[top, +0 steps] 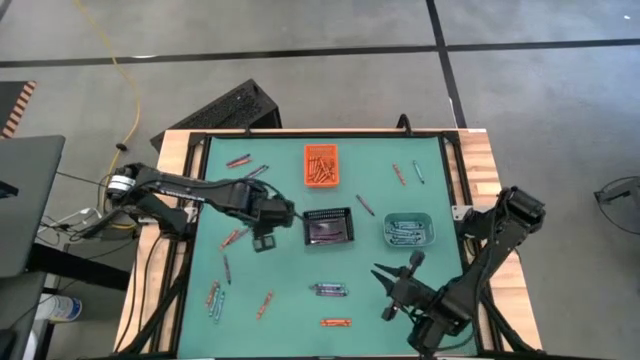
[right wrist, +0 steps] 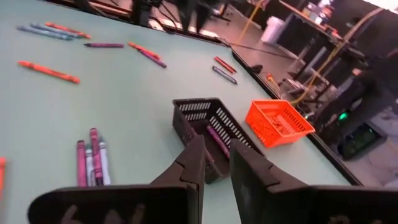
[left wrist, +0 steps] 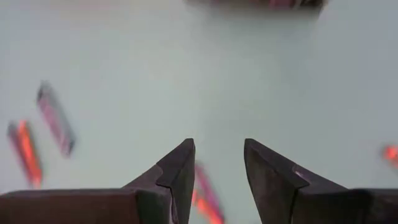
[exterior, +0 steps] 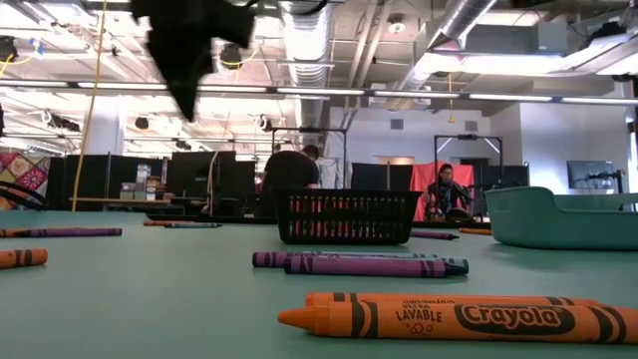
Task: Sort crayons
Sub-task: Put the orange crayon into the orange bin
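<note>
Crayons lie scattered flat on the green mat: a purple and teal cluster (top: 328, 290), an orange one (top: 336, 322) near the front edge, and others at the left (top: 213, 298) and at the back (top: 238, 160). My left gripper (top: 265, 237) hangs above the mat just left of the black mesh bin (top: 330, 227). It points down and is open and empty (left wrist: 217, 168), with a purple and orange crayon pair (left wrist: 205, 199) on the mat below it. My right gripper (top: 397, 272) hovers near the front right, facing the black mesh bin (right wrist: 208, 134). It is open by a narrow gap (right wrist: 216, 158) and holds nothing.
An orange bin (top: 320, 165) holding orange crayons stands at the back centre. A teal bin (top: 409, 231) holding crayons is right of the black mesh bin. Wooden table borders (top: 480, 160) frame the mat. People stand in the room beyond the far edge (exterior: 289, 175).
</note>
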### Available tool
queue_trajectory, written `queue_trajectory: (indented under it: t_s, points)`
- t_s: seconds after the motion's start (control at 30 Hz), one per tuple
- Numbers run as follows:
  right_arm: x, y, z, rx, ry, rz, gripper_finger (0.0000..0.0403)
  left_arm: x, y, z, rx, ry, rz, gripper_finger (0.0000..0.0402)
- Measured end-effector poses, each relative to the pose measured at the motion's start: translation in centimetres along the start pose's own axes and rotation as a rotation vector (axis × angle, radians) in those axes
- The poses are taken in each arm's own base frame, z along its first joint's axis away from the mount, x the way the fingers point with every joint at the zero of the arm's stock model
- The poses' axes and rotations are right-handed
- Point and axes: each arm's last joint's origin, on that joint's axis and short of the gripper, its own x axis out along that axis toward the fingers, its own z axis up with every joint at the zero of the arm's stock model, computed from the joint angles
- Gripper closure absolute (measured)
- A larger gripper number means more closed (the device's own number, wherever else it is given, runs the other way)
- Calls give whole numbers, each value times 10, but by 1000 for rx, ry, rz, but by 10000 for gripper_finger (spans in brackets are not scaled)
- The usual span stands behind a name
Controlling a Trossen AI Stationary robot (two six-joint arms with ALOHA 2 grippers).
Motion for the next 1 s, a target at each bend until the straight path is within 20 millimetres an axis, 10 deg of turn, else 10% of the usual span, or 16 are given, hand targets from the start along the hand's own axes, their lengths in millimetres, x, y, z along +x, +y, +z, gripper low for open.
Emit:
queue_trajectory:
  t_s: [0.6,1.0]
  points:
    - [58,-8,1,60,200,-73,326,68,28,-134,-361,88,1,274]
    - [74,-12,-5,33,256,-78,326,81,20,-149,-366,203,-140,274]
